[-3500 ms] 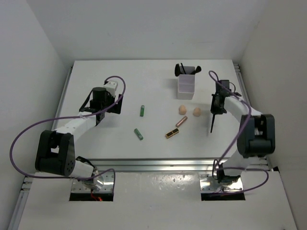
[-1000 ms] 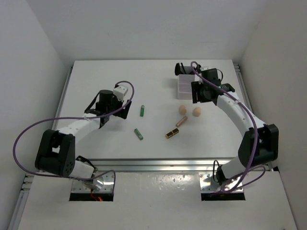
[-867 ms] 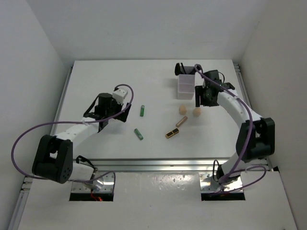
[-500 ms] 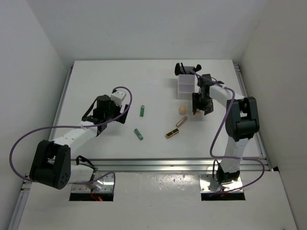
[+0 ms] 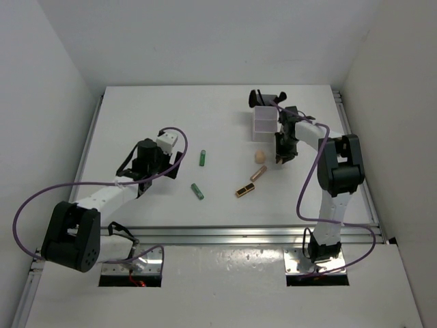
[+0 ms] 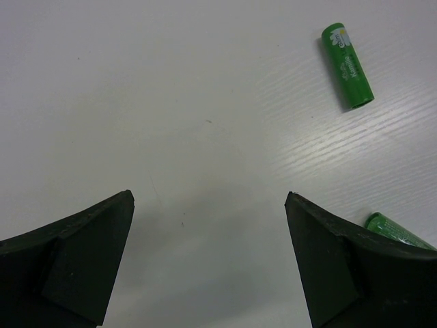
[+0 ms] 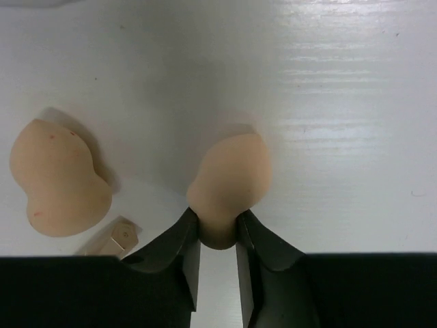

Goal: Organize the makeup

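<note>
Seen from above the rig, with the arm bases nearest. The nearer green tube [image 5: 197, 191] and the gold-black lipstick [image 5: 245, 189] lay apart on the white table [image 5: 136, 116], closest to the bases. Just beyond the nearer tube, the left gripper [image 5: 172, 164] hung low over bare tabletop with its jaws spread wide and nothing between them. In its wrist view the two dark fingers [image 6: 75, 253] framed empty white surface, the nearer tube showed partly behind the right-hand finger, and the farther green tube [image 6: 348, 66] lay ahead, clear of both fingers. The rose-gold tube [image 5: 258, 173] lay aslant just past the lipstick. Behind it sat the free peach sponge [image 5: 260, 156], untouched, and just beside that the right gripper [image 5: 281, 156] stood over the table. In its wrist view the right gripper [image 7: 218, 229] was drawn narrow, its fingertips [image 7: 183, 236] pinching the slim end of the gripped peach sponge [image 7: 231, 179], whose broad end rested on the table. The free sponge lay to the left of that grip, apart from it. Farthest back stood the white compartmented box [image 5: 265, 123], with the black brushes [image 5: 266, 98] upright at its rear.
</note>
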Available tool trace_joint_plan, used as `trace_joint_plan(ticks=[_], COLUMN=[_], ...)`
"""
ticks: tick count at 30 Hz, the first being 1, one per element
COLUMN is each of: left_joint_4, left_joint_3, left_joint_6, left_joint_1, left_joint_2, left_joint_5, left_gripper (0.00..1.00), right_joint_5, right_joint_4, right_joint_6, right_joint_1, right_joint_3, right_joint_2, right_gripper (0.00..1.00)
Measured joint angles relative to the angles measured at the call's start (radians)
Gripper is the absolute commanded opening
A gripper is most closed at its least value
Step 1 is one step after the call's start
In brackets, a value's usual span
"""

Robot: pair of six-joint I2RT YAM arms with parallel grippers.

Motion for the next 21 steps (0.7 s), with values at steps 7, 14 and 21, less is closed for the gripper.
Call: trace_joint_plan(ticks=[7, 14, 21], left_joint_4=[0.002, 0.010, 0.011], left_joint_3=[0.000, 0.000, 0.022], left_joint_6=[0.000, 0.005, 0.007], left_joint_1=[0.000, 0.002, 0.012], left_joint_2=[0.001, 0.027, 0.100], left_joint_5=[-0.006, -0.019, -0.024], left_gripper=[0.99, 0.99, 0.99], right_joint_5=[0.001, 0.004, -0.034], right_joint_4=[0.034, 0.016, 0.047], right_joint_6=[0.000, -0.014, 0.042], right_joint_1=[0.000, 0.006, 0.040], right_joint_3=[-0.019, -0.046, 0.206], right_joint_2=[-0.004, -0.150, -0.222], right_gripper=[0.00, 0.00, 0.00])
